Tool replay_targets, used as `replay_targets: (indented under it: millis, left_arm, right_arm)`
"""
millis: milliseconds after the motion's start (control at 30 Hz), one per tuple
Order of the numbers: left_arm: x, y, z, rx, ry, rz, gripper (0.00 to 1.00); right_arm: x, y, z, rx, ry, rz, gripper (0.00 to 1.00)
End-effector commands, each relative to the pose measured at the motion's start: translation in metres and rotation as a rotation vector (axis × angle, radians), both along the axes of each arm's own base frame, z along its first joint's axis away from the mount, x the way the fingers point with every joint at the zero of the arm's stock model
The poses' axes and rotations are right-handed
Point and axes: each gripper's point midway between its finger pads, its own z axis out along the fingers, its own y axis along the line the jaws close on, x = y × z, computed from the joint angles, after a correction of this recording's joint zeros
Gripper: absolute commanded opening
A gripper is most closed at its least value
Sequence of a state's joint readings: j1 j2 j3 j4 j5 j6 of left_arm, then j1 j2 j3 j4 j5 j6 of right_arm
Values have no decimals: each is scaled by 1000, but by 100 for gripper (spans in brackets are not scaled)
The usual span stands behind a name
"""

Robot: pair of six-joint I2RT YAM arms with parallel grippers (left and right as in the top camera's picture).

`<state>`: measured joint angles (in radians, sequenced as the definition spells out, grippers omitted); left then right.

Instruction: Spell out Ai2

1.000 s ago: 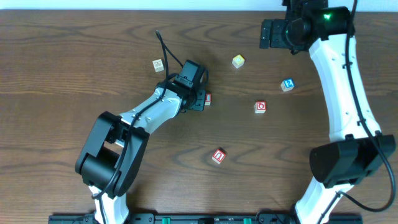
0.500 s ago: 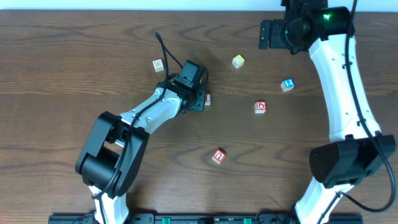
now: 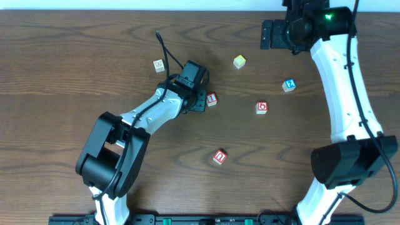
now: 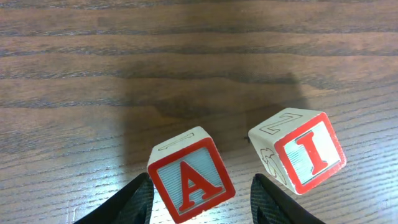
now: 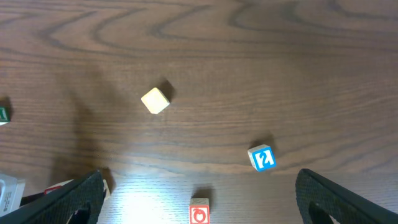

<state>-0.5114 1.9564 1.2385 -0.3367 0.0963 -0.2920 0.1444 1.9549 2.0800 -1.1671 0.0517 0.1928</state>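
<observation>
left gripper open, jaws either side of A block on bench | I block just beside, outside the jaws | right gripper open wide, 2 block well apart

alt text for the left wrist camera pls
A red-framed block showing A sits between two black fingers on a dark wooden table. A matching block showing I sits just right of it, not touching.
</observation>
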Motion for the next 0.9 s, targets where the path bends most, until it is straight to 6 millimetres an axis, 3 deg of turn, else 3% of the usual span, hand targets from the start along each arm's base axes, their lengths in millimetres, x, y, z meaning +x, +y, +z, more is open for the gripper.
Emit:
replay_targets:
  millis: [0, 333, 567, 767, 867]
  left_arm:
    - [5, 7, -5, 47, -13, 22, 51]
    - [12, 9, -3, 58, -49, 25, 48]
    - [23, 3, 4, 38, -98, 14, 53]
    - [49, 2, 28, 49, -197, 38, 56]
    - [63, 4, 50, 56, -246, 63, 52]
  right_arm:
    - [-2, -1, 5, -2, -9, 11, 97]
    - [-2, -1, 5, -2, -10, 11, 96]
    - [-1, -1, 6, -2, -12, 11, 97]
    - [2, -1, 6, -2, -23, 11, 97]
    - [6, -3, -3, -23, -8, 24, 95]
